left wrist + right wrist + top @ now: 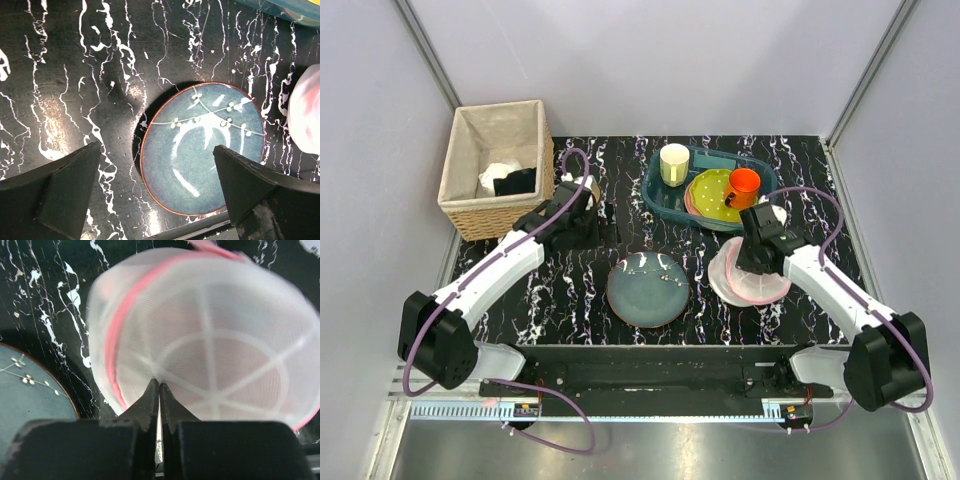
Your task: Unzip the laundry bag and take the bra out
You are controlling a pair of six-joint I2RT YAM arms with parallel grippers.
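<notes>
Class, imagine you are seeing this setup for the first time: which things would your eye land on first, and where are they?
The white mesh laundry bag with pink zip trim, right of centre on the black marbled table, the right gripper pinched shut on its near wall. Then the blue-grey plate at centre front, and the orange cup in the teal tray behind.
</notes>
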